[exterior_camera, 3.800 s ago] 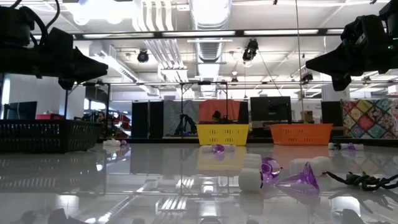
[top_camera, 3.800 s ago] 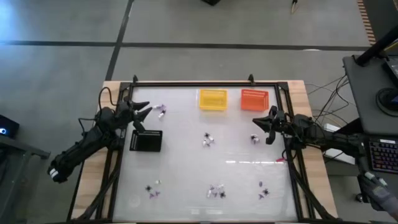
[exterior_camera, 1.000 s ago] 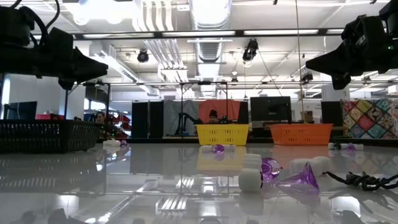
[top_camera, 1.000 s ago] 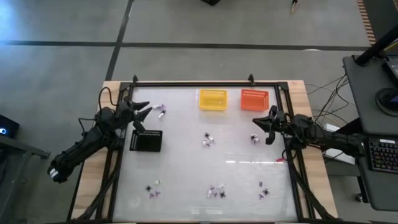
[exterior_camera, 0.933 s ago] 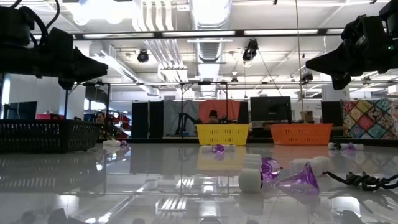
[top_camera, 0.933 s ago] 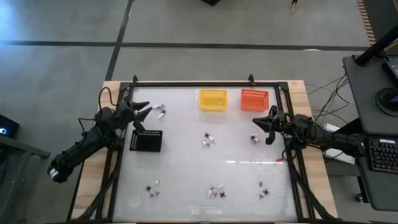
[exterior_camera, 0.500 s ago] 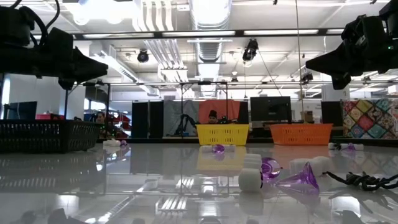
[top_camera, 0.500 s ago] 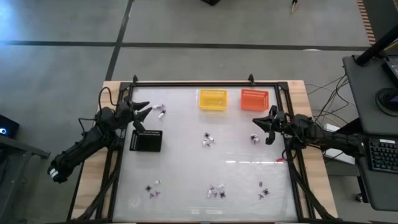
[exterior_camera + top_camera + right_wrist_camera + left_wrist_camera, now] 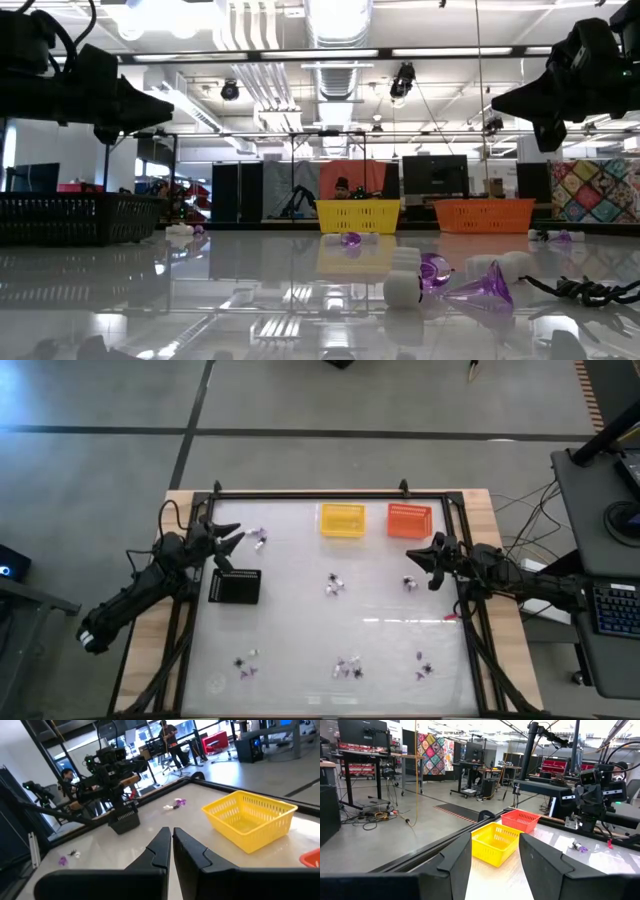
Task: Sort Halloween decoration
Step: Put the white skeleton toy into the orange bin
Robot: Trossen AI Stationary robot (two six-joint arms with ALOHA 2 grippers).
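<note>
We've got the Halloween decoration (image 9: 347,667) bits scattered over the bench (image 9: 300,630), mostly along the near edge, a few mid-bench, none that we can see in any basket. The black basket (image 9: 235,587) sits left; the yellow basket (image 9: 342,520) and orange basket (image 9: 408,519) at the far edge look empty. Left gripper (image 9: 240,536) hovers spread wide, right gripper (image 9: 409,555) pinched closed, empty. Trinkets are too tiny to sort by type.

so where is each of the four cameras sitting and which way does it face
High view: overhead, straight down on the table, both arms showing.
Low view: at tabletop level, facing the room; arms overhead.
Left wrist view: behind the open left gripper, facing the yellow basket.
Right wrist view: behind the shut right gripper, facing the black basket.
Shared: both wrist views show the yellow basket.
</note>
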